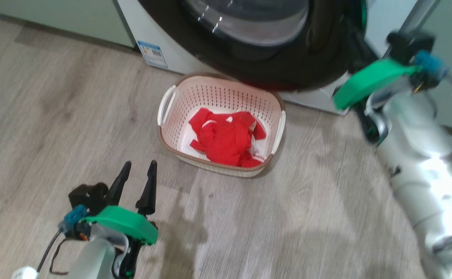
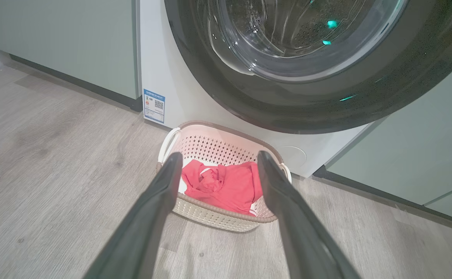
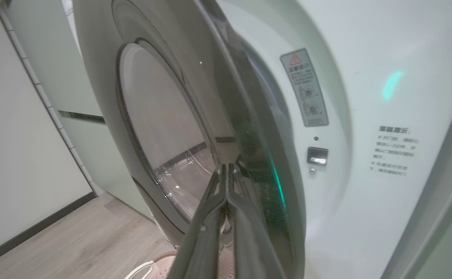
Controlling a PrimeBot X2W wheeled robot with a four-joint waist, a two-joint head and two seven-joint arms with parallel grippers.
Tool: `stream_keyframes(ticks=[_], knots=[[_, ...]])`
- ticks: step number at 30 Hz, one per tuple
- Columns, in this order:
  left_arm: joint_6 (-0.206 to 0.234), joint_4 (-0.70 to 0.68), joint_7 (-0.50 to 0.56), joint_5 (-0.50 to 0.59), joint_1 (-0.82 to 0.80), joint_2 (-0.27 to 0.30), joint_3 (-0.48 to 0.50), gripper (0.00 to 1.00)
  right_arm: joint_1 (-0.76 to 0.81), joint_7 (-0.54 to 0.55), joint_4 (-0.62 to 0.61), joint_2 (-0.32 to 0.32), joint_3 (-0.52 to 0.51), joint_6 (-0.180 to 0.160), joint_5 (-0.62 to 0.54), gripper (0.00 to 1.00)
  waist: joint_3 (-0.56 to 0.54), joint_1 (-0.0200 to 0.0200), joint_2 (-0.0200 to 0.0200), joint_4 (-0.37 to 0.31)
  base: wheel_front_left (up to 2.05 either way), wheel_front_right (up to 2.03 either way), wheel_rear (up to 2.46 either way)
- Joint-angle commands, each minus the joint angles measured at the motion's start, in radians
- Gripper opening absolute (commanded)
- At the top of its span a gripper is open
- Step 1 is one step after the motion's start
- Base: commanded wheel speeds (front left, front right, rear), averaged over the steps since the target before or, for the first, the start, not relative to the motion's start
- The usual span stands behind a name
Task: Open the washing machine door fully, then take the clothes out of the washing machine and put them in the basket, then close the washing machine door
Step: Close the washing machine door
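The cream basket (image 1: 179, 149) stands on the floor in front of the washing machine (image 2: 164, 69), with the red clothes (image 1: 226, 137) heaped inside it. Above it, the washing machine door (image 1: 299, 66) with its black rim and glass bowl stands slightly ajar from the white front (image 3: 349, 116). My left gripper (image 1: 134, 180) hovers open and empty over the floor, near and to the left of the basket (image 2: 218, 219); the clothes (image 2: 222, 186) show between its fingers. My right gripper (image 3: 227, 168) is shut on nothing, its tips against the door's (image 3: 249, 128) outer rim.
Pale green cabinets (image 2: 63, 38) flank the washer on both sides. A blue sticker (image 2: 154, 105) and a small round flap (image 2: 293, 155) sit low on its front. The latch slot (image 3: 317, 155) shows beside the door's edge. Wood-look floor (image 1: 55, 116) spreads left and in front.
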Motion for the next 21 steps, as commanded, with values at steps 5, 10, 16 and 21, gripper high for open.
stream_keyframes(ticks=[5,10,16,21], knots=[[-0.006,-0.029,-0.009,0.002,-0.064,0.005,0.021,1.0,-0.154,-0.005,0.055,-0.018,0.0,-0.001,0.012,0.0,0.064,0.0,0.0,0.003,0.0,0.0,0.0],[-0.006,-0.027,-0.009,0.001,-0.077,-0.002,0.013,1.0,-0.224,-0.005,0.106,-0.031,-0.019,-0.001,0.026,0.0,0.088,0.0,0.0,0.014,0.0,0.0,0.0],[-0.006,-0.018,-0.009,0.0,-0.091,-0.012,0.004,1.0,-0.302,-0.005,0.169,-0.04,-0.068,-0.001,0.074,0.0,0.112,0.0,0.0,0.031,0.0,0.0,0.0],[-0.006,-0.012,-0.009,-0.002,-0.101,-0.019,-0.006,1.0,-0.345,-0.005,0.202,-0.05,-0.095,-0.001,0.111,0.0,0.12,0.0,0.0,0.051,0.0,0.0,0.0]])
